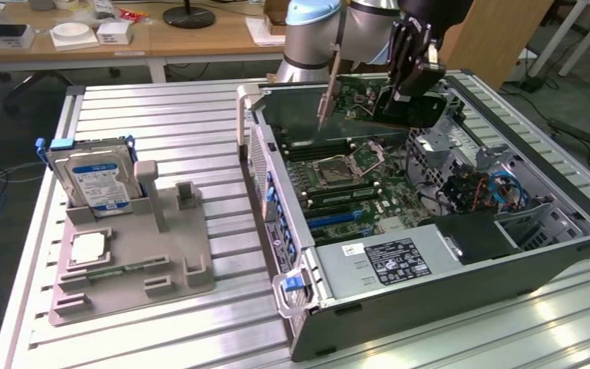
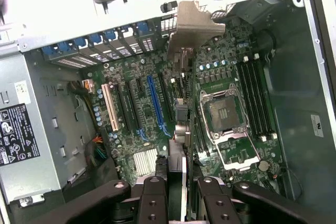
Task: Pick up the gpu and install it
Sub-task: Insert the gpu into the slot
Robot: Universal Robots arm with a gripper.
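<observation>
Ribbed metal tabletop [image 1: 162,108] is carrying an open computer case [image 1: 541,261] and, well apart towards the exterior view's left, a grey holder [image 1: 172,269]. The tool [image 2: 182,195] is clamping the gpu [image 1: 362,96] by its upper edge. The card is hanging on edge above the motherboard, touching nothing below, with its metal bracket [image 2: 191,30] pointing at the case's rear wall.

Doing this well is, I judge, a matter of alignment. The card's lower edge should be running parallel to the long blue slot [image 2: 155,103] and directly over it, the bracket meeting the rear opening. The descent should be going straight down without tilt, staying clear of the processor socket [image 2: 223,111] just beside.

Counting: one gpu, one blue slot, one white slot [image 2: 111,109], one socket, memory slots [image 2: 255,98] on both sides of it, and one hard drive [image 1: 95,181] standing in the holder.
</observation>
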